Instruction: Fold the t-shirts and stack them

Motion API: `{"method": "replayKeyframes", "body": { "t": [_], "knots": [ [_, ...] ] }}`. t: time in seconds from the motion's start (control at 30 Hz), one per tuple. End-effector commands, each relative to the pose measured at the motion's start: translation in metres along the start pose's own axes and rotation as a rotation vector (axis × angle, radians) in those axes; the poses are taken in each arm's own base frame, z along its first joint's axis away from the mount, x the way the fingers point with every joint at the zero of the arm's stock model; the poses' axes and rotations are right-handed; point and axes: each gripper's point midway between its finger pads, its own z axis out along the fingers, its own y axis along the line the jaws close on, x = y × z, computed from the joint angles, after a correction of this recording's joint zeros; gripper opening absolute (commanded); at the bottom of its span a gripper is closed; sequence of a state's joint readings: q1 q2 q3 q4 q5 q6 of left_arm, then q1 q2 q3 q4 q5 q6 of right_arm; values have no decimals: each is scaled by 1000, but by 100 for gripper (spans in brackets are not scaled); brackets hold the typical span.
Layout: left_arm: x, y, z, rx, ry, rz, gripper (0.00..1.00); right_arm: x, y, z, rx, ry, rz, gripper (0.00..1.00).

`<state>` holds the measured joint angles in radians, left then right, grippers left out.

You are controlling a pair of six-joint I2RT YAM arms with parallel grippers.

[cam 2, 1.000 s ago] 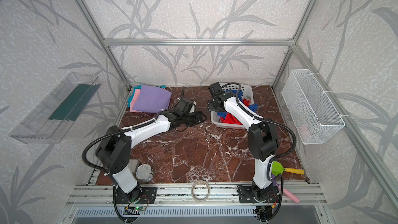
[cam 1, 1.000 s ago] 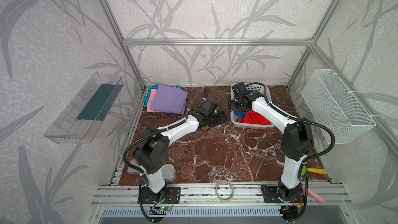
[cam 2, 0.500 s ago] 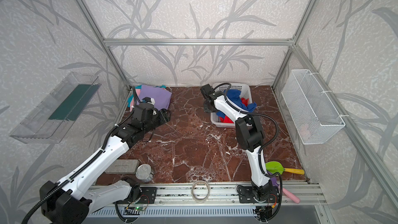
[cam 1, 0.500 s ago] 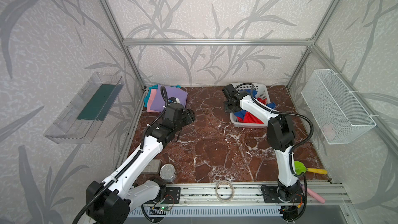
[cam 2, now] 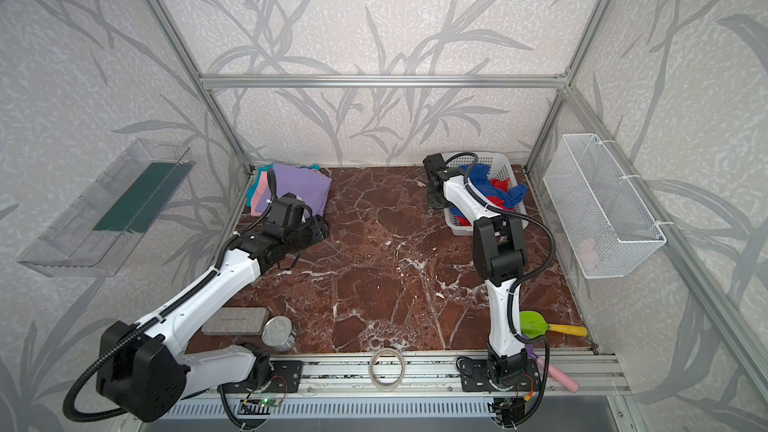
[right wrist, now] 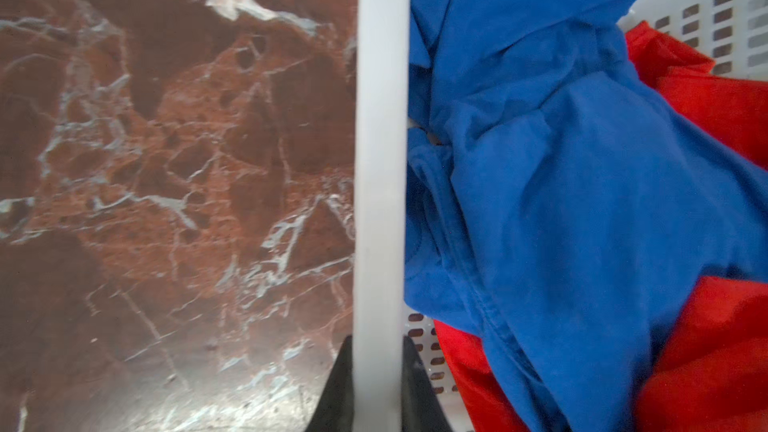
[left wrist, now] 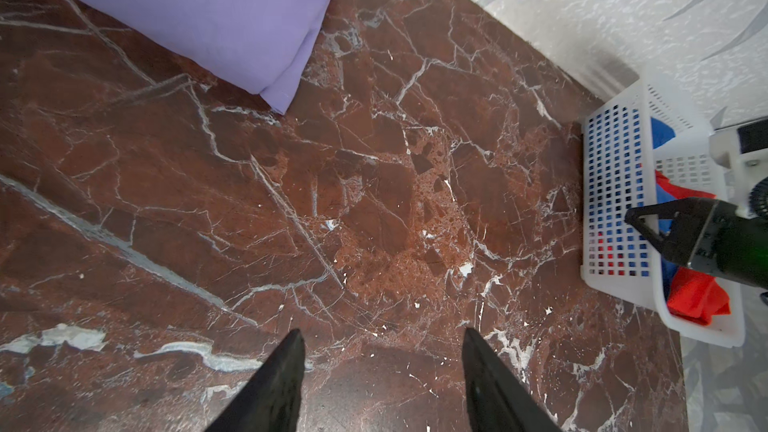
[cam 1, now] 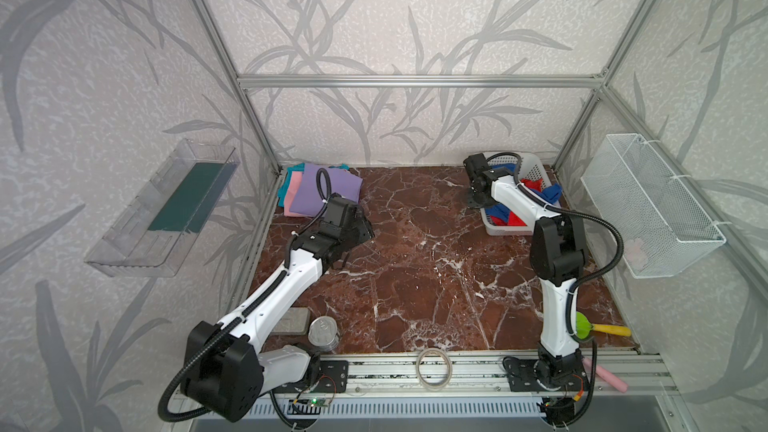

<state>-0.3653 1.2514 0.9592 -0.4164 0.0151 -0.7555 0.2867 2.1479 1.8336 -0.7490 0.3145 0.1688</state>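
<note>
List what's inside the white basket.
A crumpled blue shirt lies over a red shirt in the basket. Anything under them is covered.

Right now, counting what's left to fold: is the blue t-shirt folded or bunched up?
Bunched up: the blue t-shirt lies twisted in the white perforated basket, partly over the red t-shirt.

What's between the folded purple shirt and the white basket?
Only bare marble table, clearest in the left wrist view. The lavender shirt lies at one end, the white basket at the other, the right pincer shut on its rim.
</note>
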Motion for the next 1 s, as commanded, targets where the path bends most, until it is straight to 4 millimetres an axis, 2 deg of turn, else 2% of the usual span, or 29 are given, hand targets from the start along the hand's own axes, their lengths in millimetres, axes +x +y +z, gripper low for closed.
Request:
{"method": "replayKeyframes", "body": {
  "t": [0.0, 0.23, 0.43, 0.77, 0.87, 0.97],
  "knots": [
    [-5, -6, -1, 8, 10, -7, 60, -1, -18, 22, 31, 21, -58, 0],
    [-10, -7, 6, -14, 20, -3, 60, -23, -54, 43, 56, -4, -38, 0],
    [-2, -2, 19, -38, 62, -18, 59, -33, -85, 55, 95, 4, -5, 0],
    [4, -3, 31, -42, 95, -44, 59, -48, -107, 54, 161, -4, -16, 1],
    [5, -2, 34, -42, 101, -47, 59, -52, -103, 40, 116, -29, 15, 30],
    [7, -5, 34, -31, 111, -55, 59, -60, -99, 19, 71, -80, 58, 48]
  ]
}}
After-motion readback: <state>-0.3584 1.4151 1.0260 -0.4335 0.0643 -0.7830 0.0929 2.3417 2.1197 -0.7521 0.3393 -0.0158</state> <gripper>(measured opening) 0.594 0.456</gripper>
